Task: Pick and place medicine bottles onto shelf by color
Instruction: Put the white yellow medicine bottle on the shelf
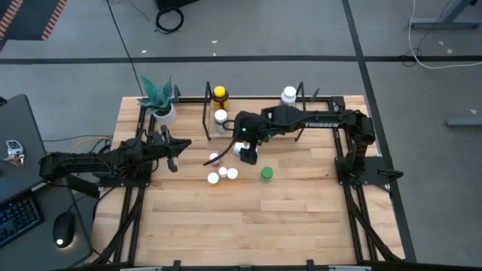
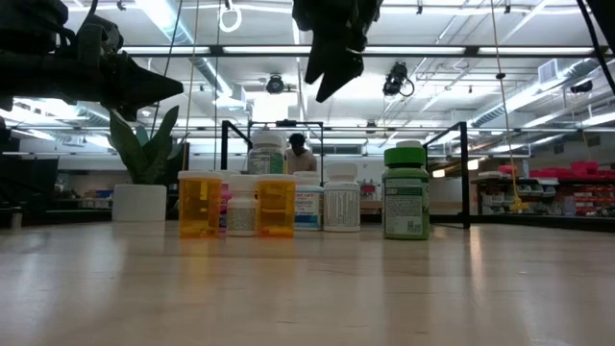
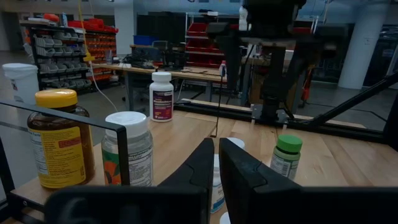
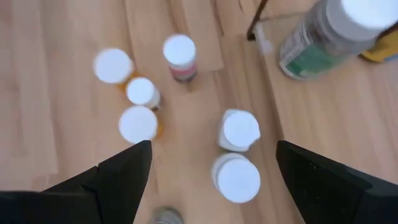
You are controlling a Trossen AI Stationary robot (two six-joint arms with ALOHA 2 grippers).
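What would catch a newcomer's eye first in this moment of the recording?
Probably the right hand, open and hanging over a cluster of white-capped bottles mid-table, with a green bottle just beside them. Next, the yellow-capped amber bottle already standing on the black-railed shelf at the table's far edge. The left hand waits shut at the left, near a potted plant.

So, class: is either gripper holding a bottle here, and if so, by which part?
Nothing is held. The left gripper is shut on nothing near the plant. The right gripper hangs open above the loose bottles, touching none.
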